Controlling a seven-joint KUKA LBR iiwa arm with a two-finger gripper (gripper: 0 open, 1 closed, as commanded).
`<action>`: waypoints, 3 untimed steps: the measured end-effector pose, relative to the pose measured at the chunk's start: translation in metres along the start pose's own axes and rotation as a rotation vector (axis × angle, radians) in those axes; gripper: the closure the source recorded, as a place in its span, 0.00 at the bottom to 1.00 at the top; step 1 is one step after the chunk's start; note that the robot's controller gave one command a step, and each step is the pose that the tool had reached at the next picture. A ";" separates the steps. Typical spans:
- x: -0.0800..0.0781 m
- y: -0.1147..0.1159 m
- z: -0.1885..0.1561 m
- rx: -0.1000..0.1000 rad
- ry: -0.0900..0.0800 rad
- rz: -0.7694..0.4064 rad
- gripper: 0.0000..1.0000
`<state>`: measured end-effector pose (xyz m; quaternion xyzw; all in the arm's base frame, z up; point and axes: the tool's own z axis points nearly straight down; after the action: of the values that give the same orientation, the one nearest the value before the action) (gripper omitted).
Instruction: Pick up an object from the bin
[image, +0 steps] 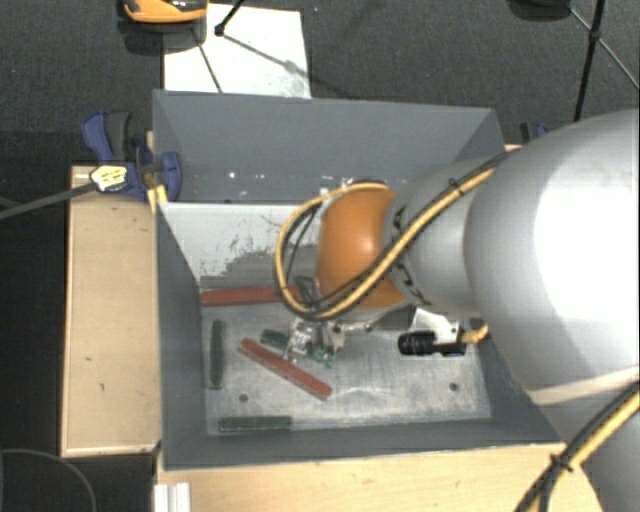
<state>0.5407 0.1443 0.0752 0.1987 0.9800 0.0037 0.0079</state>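
Silver arm (545, 290) looms nearest, its end effector (312, 347) low in the bin (182, 300). A reddish-brown stick (290, 372) lies just beneath it, flat on the bin floor. Open or closed, I cannot tell. Nothing looks lifted yet, so the grasp and raise remain.

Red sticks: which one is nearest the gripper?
The slanted red stick mid-bin, right beside the gripper; the other red stick lies level, farther back.

Scuffed matt metal bin (186, 330), glossy orange cover (352, 240)
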 end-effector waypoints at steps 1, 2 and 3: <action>0.002 -0.001 -0.004 0.006 0.009 0.000 1.00; 0.003 -0.002 -0.019 0.011 0.016 0.000 1.00; 0.003 -0.003 -0.037 0.013 0.018 -0.001 1.00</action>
<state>0.5360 0.1431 0.1120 0.1984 0.9801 -0.0010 -0.0024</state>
